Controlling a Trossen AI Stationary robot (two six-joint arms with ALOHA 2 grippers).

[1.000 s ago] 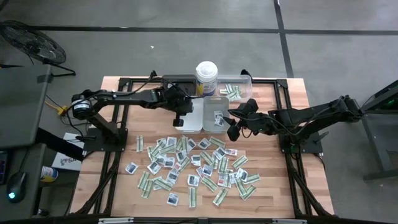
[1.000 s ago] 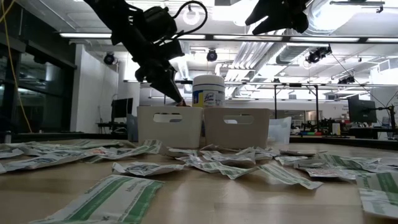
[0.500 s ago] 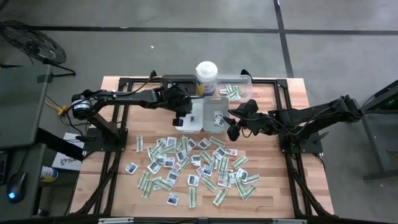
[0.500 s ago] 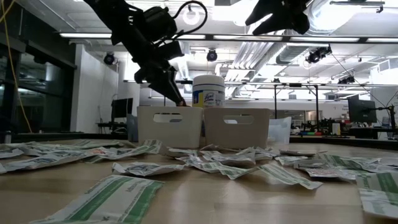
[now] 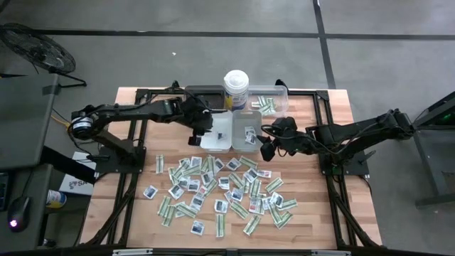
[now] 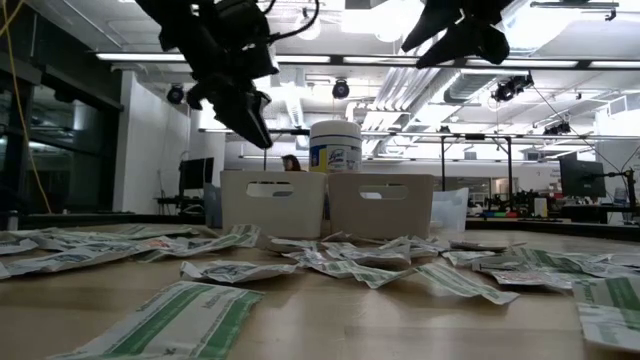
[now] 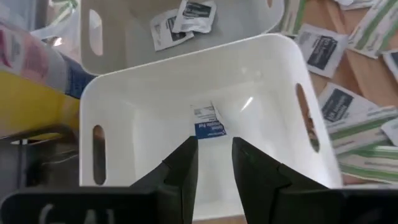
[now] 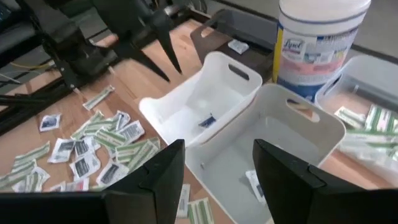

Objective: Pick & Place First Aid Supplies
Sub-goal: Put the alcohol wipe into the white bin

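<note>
Many first aid supplies (image 5: 220,188), white sachets and green-and-white strips, lie scattered flat on the wooden table. My left gripper (image 7: 214,149) hangs open above a white tray (image 7: 124,124); one sachet with a blue mark (image 7: 208,121) lies on the tray's floor, clear of the fingers. In the high view the left gripper (image 5: 201,130) is over that tray's left part. My right gripper (image 8: 217,168) is open and holds nothing, above the neighbouring pale tray (image 8: 292,134), where a few sachets (image 7: 186,18) lie.
A tall white canister (image 5: 236,87) stands behind the two trays. A clear tray with green strips (image 5: 266,104) is at the far right, and a dark tray (image 5: 202,92) at the far left. The near half of the table is covered with packets.
My left gripper has risen from the white tray's rim and drawn back toward the table's left edge. My right gripper has sunk slightly and turned a little.
</note>
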